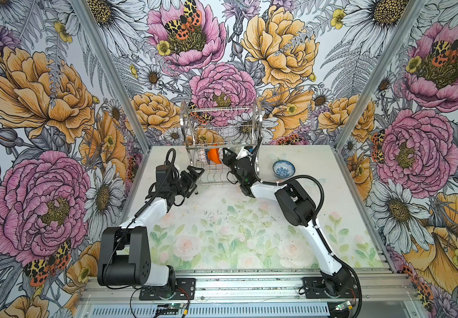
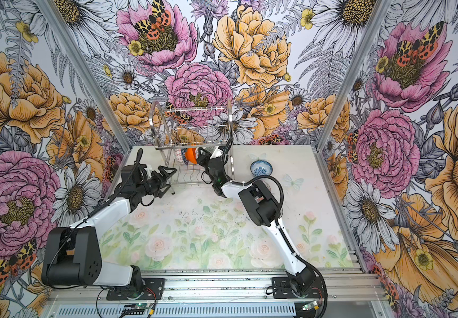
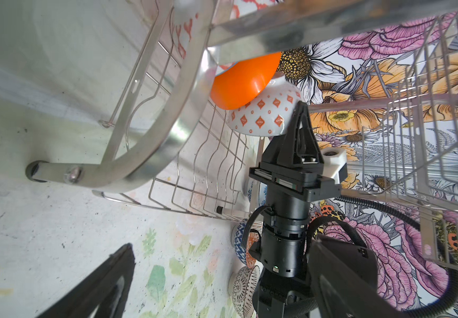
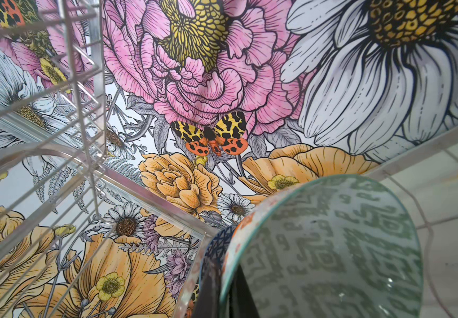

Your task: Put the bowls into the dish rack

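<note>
Silver wire and arched side frames make up the dish rack (image 1: pixel 222 143), which is set at the far middle of the table (image 1: pixel 222 220). On its lower shelf an orange-red patterned bowl (image 1: pixel 201 156) is stood on edge at the left end, and a plain orange bowl (image 1: pixel 212 156) is leaned just beside it.

The right gripper (image 1: pixel 225 153) is placed inside the same shelf from the front. Its jaws are clenched on the rim of the grey-green bowl (image 4: pixel 332 247). The bowl's geometric inside is seen close up in the right wrist view. In the left wrist view its white outside with orange diamonds is seen touching the orange bowl.

The left gripper (image 1: pixel 198 180) is held just off the rack's front left corner, above the table, with its jaws spread wide and nothing between them.

A blue-white floral bowl (image 1: pixel 283 168) is seen upright on the table to the right of the rack, apart from it. In the left wrist view a black-lattice bowl (image 3: pixel 243 289) and a navy-patterned bowl (image 3: pixel 239 239) are seen on the table beside the right arm, partly hidden by it.
</note>
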